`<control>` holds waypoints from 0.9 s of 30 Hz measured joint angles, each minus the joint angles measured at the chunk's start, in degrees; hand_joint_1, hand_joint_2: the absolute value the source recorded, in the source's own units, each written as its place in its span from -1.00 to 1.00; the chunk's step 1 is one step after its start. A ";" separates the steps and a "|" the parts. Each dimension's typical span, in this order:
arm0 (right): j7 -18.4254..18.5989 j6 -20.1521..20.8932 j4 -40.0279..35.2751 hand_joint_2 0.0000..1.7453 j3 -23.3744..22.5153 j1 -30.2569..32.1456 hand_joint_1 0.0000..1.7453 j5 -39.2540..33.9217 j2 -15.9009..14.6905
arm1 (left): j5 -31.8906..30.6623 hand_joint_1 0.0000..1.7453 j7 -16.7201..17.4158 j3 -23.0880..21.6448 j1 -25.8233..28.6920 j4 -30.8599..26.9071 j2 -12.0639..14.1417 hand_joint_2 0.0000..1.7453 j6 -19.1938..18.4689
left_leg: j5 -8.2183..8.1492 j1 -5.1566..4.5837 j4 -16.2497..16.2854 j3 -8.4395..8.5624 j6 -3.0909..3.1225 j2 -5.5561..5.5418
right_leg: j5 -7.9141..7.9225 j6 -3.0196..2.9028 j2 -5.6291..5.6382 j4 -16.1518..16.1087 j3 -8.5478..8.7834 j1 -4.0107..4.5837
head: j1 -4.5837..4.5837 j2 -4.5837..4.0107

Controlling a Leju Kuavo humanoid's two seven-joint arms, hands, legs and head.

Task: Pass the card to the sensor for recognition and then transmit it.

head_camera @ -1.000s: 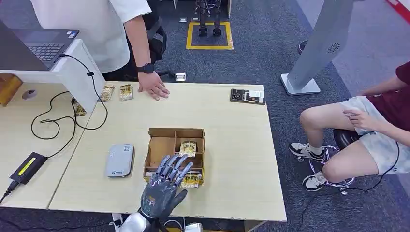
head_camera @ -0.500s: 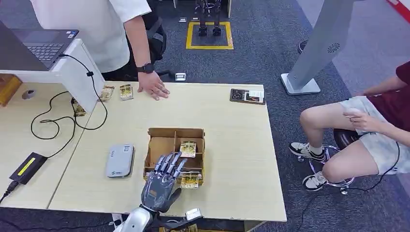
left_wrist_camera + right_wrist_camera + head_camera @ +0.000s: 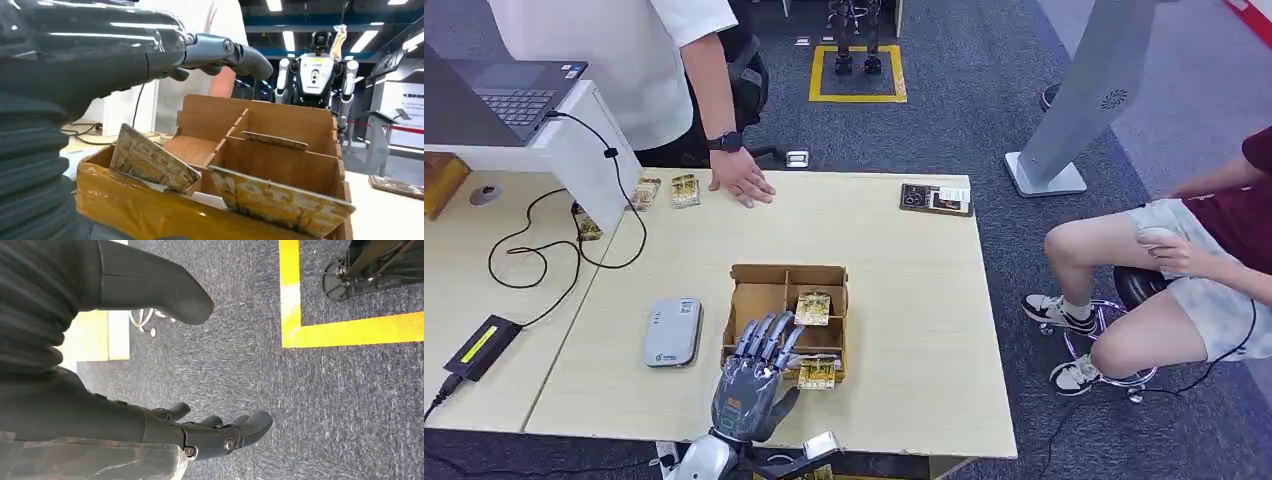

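**Left robot hand spread above the card box**

While the left robot hand [image 3: 752, 385] hovers over the near edge of the wooden box [image 3: 786, 322], its fingers are apart and hold nothing. From the left wrist view the same fingers [image 3: 220, 50] reach out above the box's compartments without touching a card.

The box sits on the pale worktop [image 3: 904, 300], split by wooden dividers. One card [image 3: 813, 307] leans in a far right compartment, and another card [image 3: 817, 374] lies in the near right compartment, just beside the hand's fingertips. Up close, two yellow-patterned cards [image 3: 152, 160] stand tilted against the near wall of the box.

A grey sensor [image 3: 672, 331] lies flat on the worktop just left of the box, apart from it. Further left, a black adapter [image 3: 482, 346] with a yellow label trails a cable.

At the far edge, a person's hand [image 3: 742, 183] rests on the worktop, near several more cards [image 3: 685, 190]. A dark tray [image 3: 936, 199] lies at the far right corner. A second person sits on a stool to the right.

The right robot hand [image 3: 210, 432] hangs over the grey carpet [image 3: 325, 405], fingers loosely apart and empty.
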 joint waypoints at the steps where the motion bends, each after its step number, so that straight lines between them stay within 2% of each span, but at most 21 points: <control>1: 0.04 0.00 -0.11 1.00 0.00 0.00 -1.00 0.00 0.02 | -0.02 -1.00 -0.44 0.28 0.26 -0.35 -0.04 1.00 0.00 | 0.00 0.00 0.00 0.00 0.00 0.00 | 0.00 0.00 0.00 0.00 0.00 0.00 | 0.00 0.00; 5: 0.15 -0.04 -0.42 1.00 0.00 0.00 -1.00 0.00 0.17 | -0.28 -1.00 -2.21 2.56 1.04 -1.75 -0.74 1.00 0.02 | 0.00 0.00 0.00 0.00 0.00 0.00 | 0.00 0.00 0.00 0.00 -0.01 0.00 | 0.00 0.00; 20: 0.28 -0.50 -0.52 1.00 0.00 -0.01 -1.00 0.00 0.28 | -3.30 -1.00 -0.85 5.64 1.65 -2.03 -1.68 1.00 0.02 | 0.00 0.00 0.00 0.00 0.00 -0.01 | 0.00 0.00 -0.01 0.00 0.00 0.00 | 0.00 0.00; 21: 0.28 -0.50 -0.52 1.00 0.02 -0.01 -1.00 0.00 0.28 | -3.23 -0.74 -0.85 5.79 1.67 -2.03 -1.77 1.00 0.02 | 0.00 0.00 0.00 0.00 0.00 -0.01 | 0.00 0.00 -0.01 0.00 0.00 0.00 | -0.02 0.00; 22: 0.28 -0.52 -0.52 1.00 0.00 -0.01 -1.00 0.00 0.28 | -3.19 1.00 -1.05 5.90 1.69 -2.07 -1.86 1.00 0.02 | 0.00 0.00 0.00 0.00 0.00 -0.01 | 0.00 0.00 -0.01 0.00 0.00 0.00 | 0.00 0.00; 27: 0.31 -0.50 -0.52 1.00 0.02 -0.02 -1.00 0.00 0.28 | -3.10 1.00 -2.25 6.05 2.14 -2.84 -1.99 1.00 0.02 | 0.00 0.00 0.00 0.00 0.00 -0.01 | 0.00 0.00 -0.01 0.00 0.00 0.00 | 0.00 0.00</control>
